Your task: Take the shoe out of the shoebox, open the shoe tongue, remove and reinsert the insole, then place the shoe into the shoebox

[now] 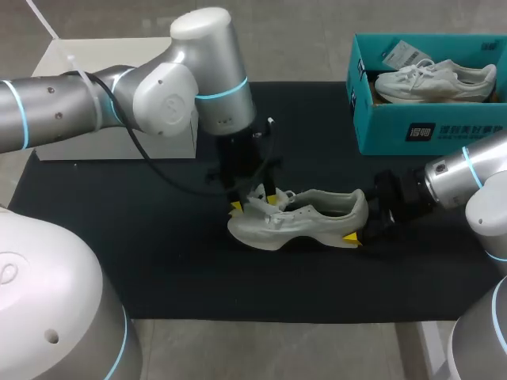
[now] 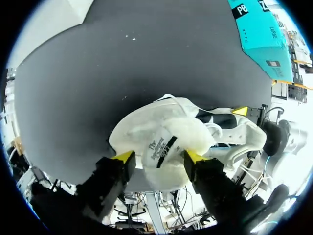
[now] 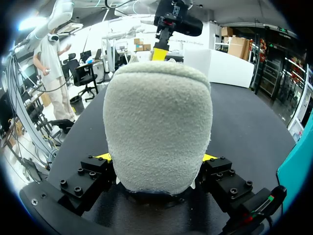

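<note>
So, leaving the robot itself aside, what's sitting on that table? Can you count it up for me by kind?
Shoes: 2, the held shoe and the boxed shoe
Teal shoebox: 1
White box: 1
Black mat: 1
Total: 5

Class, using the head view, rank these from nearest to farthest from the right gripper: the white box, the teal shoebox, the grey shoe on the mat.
1. grey shoe: its heel sits between the fingers of the right gripper.
2. teal shoebox: far right, beyond the gripper.
3. white box: far left, on the opposite side.
</note>
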`<state>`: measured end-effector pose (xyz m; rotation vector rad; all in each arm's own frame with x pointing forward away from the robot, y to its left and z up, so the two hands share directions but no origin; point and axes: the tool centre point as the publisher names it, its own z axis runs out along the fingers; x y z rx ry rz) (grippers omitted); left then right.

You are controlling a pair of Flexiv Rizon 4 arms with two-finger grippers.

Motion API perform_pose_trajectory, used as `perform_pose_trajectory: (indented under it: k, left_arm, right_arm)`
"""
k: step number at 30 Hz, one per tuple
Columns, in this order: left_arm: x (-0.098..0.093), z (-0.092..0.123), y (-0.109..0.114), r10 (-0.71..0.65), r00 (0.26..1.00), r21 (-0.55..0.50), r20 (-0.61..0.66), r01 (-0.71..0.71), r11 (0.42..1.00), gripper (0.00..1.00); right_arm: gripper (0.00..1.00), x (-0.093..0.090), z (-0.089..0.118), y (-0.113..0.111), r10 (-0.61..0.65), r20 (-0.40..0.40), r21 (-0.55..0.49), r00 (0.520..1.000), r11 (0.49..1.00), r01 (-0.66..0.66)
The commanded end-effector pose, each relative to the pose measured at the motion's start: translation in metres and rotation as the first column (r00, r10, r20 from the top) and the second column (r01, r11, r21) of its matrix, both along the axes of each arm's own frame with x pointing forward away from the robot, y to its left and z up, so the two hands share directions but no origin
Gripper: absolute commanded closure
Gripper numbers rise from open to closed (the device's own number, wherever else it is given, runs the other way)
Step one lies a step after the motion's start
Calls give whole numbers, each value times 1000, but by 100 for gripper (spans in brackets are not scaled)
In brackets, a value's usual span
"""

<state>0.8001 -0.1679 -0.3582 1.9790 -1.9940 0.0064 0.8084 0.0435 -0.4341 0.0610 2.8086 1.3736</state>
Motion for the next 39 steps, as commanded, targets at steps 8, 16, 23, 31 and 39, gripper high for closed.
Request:
perform_pose_trajectory:
  k: [8, 16, 23, 31, 39]
  left_arm:
    - [14, 63, 0, -723, 662, -15, 197, 739, 673, 0]
    - [10, 86, -1, -992, 36, 373, 119, 925, 79, 0]
    - [18, 93, -6, -999, -37, 459, 23, 888, -22, 0]
    - [16, 88, -9, -991, 13, 489, 134, 869, 78, 0]
    - [10, 85, -36, -967, 25, 496, 252, 855, 152, 67]
  right_arm:
    - [100, 2, -3, 2, -2, 1, -1, 1000, 1000, 2]
    - [100, 2, -3, 2, -2, 1, -1, 1000, 1000, 2]
    - [100, 2, -3, 2, -2, 1, -1, 1000, 1000, 2]
    - [100, 2, -3, 2, -2, 1, -1, 1000, 1000, 2]
    - [100, 2, -3, 2, -2, 1, -1, 1000, 1000, 2]
